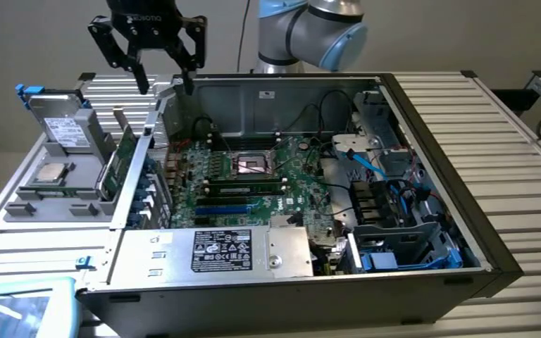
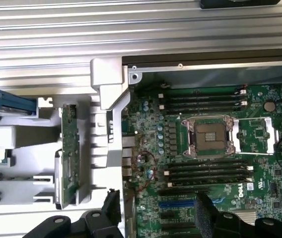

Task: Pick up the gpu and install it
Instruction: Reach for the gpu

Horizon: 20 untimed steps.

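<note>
The work stood at the approach step: nothing had been picked up yet. The jaws were spread wide and empty, hanging high over the far corner of the computer case (image 1: 439,105) on the exterior view's left, on the end of the arm (image 1: 308,32).

The graphics card (image 1: 120,165) stood on its long edge in the grey rack (image 1: 64,204) just beside the open case, its green face turned toward the case wall. In the wrist view the card (image 2: 69,153) showed edge-on as a thin strip, off to one side of the line between the two finger ends. A hard drive (image 1: 64,130) stood in the same rack, farther from the case, apart from the card.

Inside the case the main board (image 1: 242,183) lay flat, and its blue slots (image 1: 222,209) looked unoccupied, so the install part seemed wholly undone.

By my reading, a grasp would call for the jaws to sit over the card's top edge, straddle its thin width, and come straight down. The close rack walls and case wall leave little room either side. The case and rack rested on a slatted metal surface (image 1: 515,141).
</note>
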Available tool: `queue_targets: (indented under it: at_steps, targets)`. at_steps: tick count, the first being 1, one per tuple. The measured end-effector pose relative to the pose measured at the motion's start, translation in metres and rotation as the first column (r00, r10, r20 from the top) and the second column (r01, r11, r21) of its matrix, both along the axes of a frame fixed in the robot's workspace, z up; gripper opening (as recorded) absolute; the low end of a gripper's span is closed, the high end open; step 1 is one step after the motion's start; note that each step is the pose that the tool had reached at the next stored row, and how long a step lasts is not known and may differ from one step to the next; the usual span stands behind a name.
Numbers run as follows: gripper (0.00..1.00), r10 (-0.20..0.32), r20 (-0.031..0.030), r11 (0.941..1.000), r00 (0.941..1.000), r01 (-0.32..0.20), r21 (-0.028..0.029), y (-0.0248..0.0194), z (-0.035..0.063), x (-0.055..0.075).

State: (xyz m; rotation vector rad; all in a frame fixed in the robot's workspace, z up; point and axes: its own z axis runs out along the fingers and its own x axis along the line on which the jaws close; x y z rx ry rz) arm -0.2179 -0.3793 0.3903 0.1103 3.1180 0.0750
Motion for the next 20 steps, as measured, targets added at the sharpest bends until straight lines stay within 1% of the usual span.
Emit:
queue_targets:
  at_steps: [15, 20]
  targets:
    - [0.71, 0.0, 0.0, 1.0, 1.0, 0.0, 0.0, 0.0198, -0.0046, -0.065]
    - [0.71, 0.0, 0.0, 1.0, 1.0, 0.0, 0.0, 0.0234, -0.0064, -0.088]
